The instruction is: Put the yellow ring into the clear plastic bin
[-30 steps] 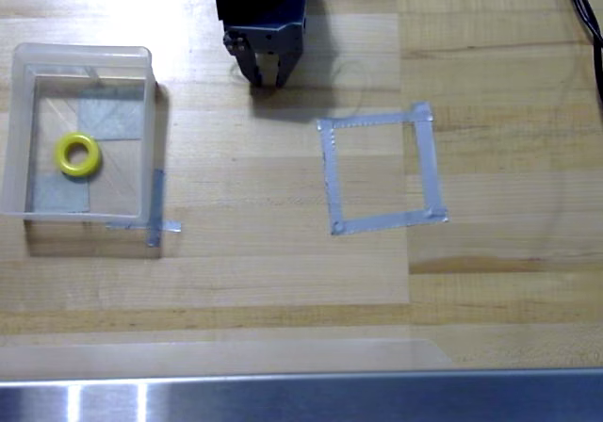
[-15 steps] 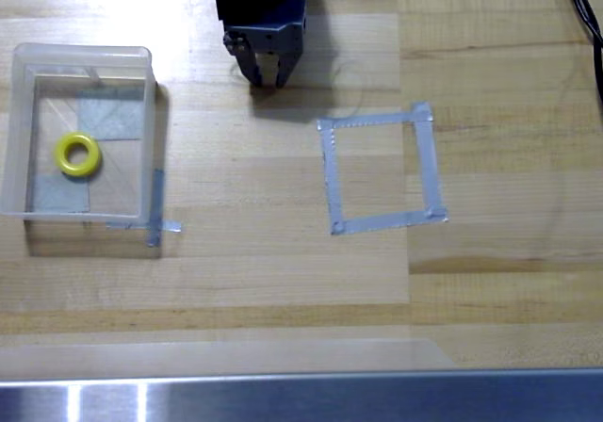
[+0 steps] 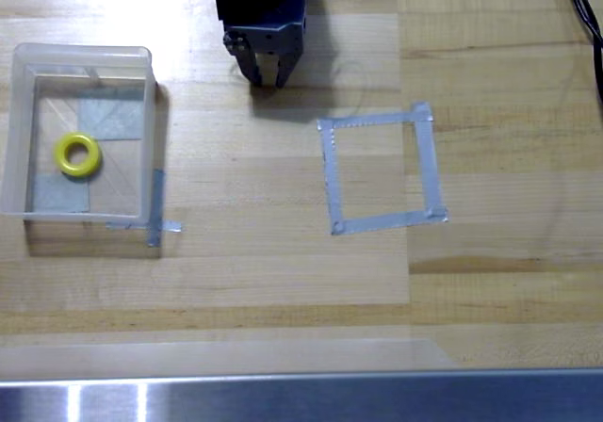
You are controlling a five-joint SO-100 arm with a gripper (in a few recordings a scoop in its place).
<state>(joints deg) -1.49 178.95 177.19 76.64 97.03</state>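
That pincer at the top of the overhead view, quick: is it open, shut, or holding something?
Pincer: empty, fingertips close together, apparently shut. The yellow ring already lies inside the clear plastic bin.

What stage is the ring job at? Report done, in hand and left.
Done: the yellow ring lies flat inside the clear plastic bin, at the left of the overhead view. In hand: nothing; the gripper sits at the top, apart from the bin, holding nothing, fingertips close together. The grey tape square has nothing in it. Left: nothing visible; the placement looks complete.
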